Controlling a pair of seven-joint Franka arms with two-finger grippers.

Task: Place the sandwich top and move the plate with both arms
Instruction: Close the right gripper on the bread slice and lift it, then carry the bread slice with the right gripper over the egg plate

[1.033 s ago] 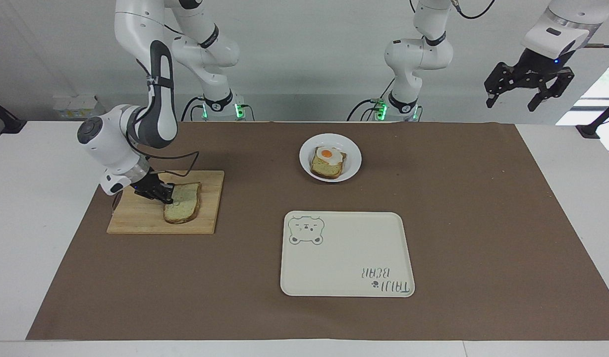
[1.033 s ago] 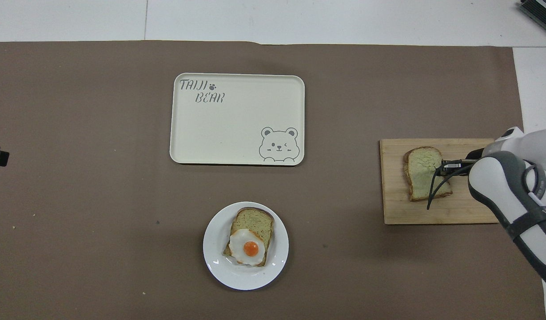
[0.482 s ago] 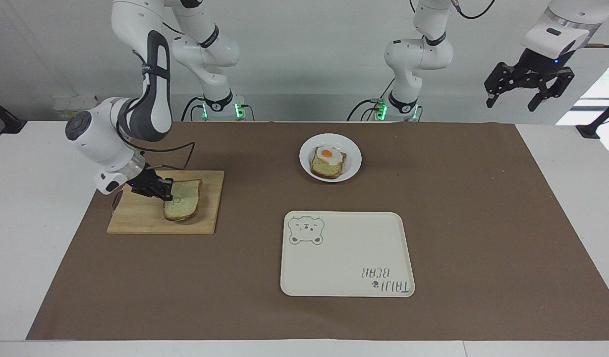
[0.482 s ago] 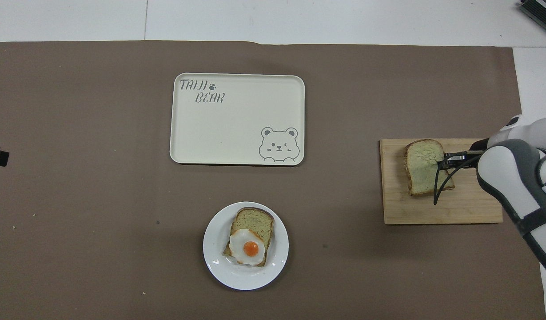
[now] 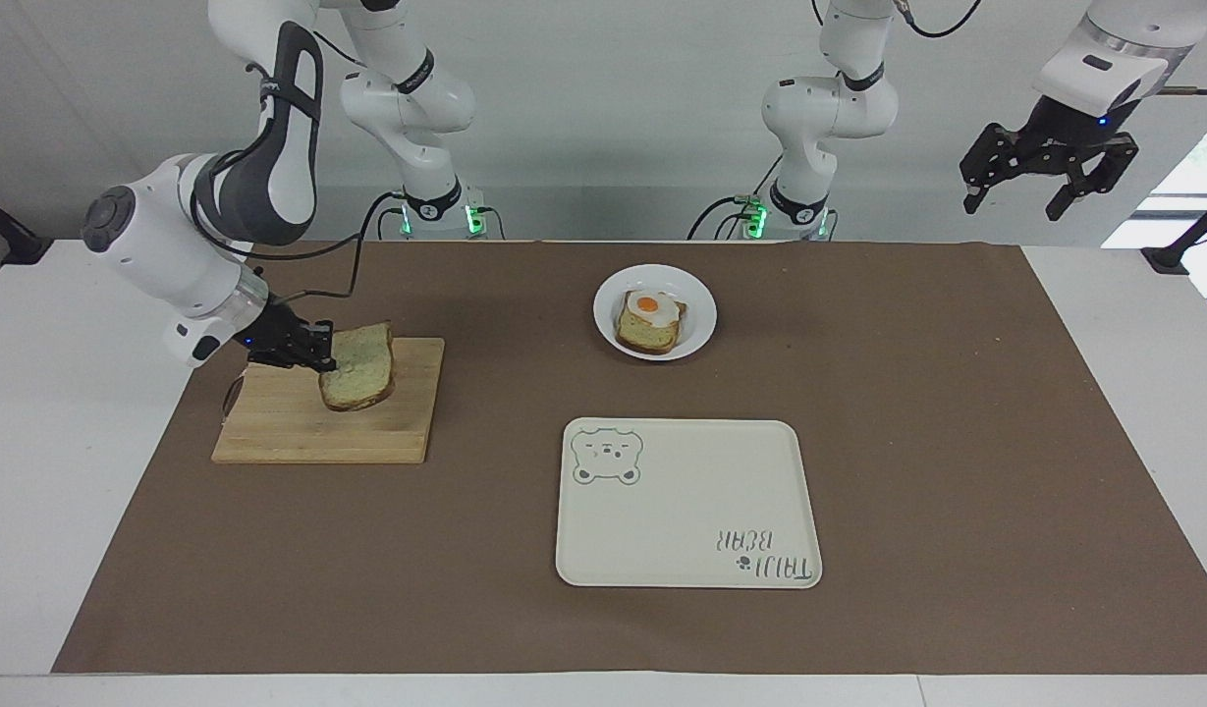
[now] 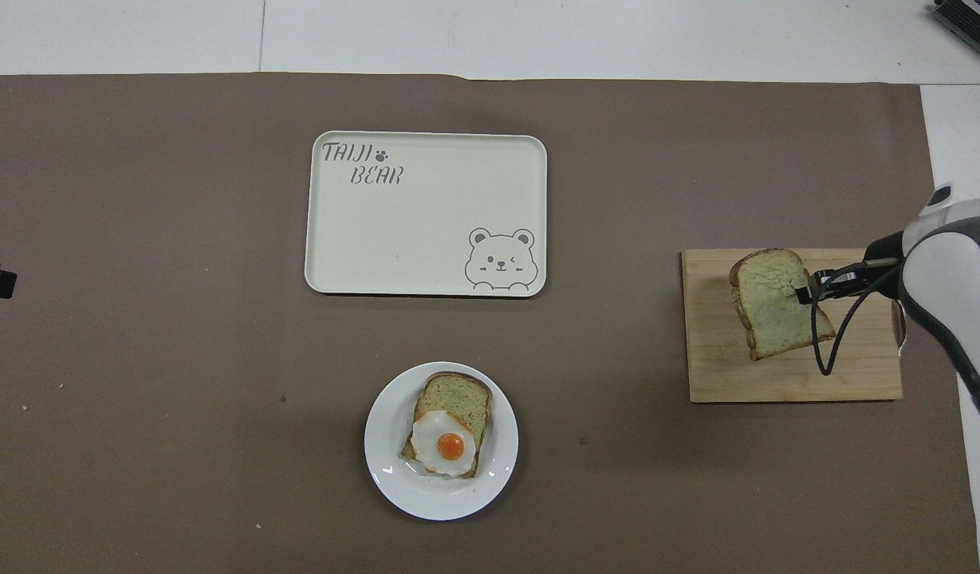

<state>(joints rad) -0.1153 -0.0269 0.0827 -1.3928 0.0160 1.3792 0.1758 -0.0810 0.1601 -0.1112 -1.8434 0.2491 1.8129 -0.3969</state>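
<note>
Over the wooden board (image 5: pixel 318 417), the right gripper (image 5: pixel 318 358) grips the sandwich top (image 5: pixel 359 368); the left gripper (image 5: pixel 1050 187) waits aloft, spread.

Right gripper (image 5: pixel 320 358) clamped, arm bent low; left gripper (image 5: pixel 1047 187) raised, spread.

Two white robot arms stand at the table. Two black grippers: the right gripper (image 5: pixel 320 359) over the cutting board, the left gripper (image 5: pixel 1017 199) off the left arm's end of the table, well apart from the plate. Two bread slices: one plain slice, the sandwich top (image 5: pixel 358 368), over the cutting board, and one bread slice (image 5: pixel 648 335) on the plate. One fried egg (image 5: pixel 651 307) on that slice. One round white plate (image 5: pixel 698 298). One cream tray (image 5: pixel 687 511), farther from the robots than the plate. One wooden cutting board (image 5: pixel 299 432), toward the right arm's end from the plate. One brown paper sheet (image 5: pixel 957 442) under the plate.
</note>
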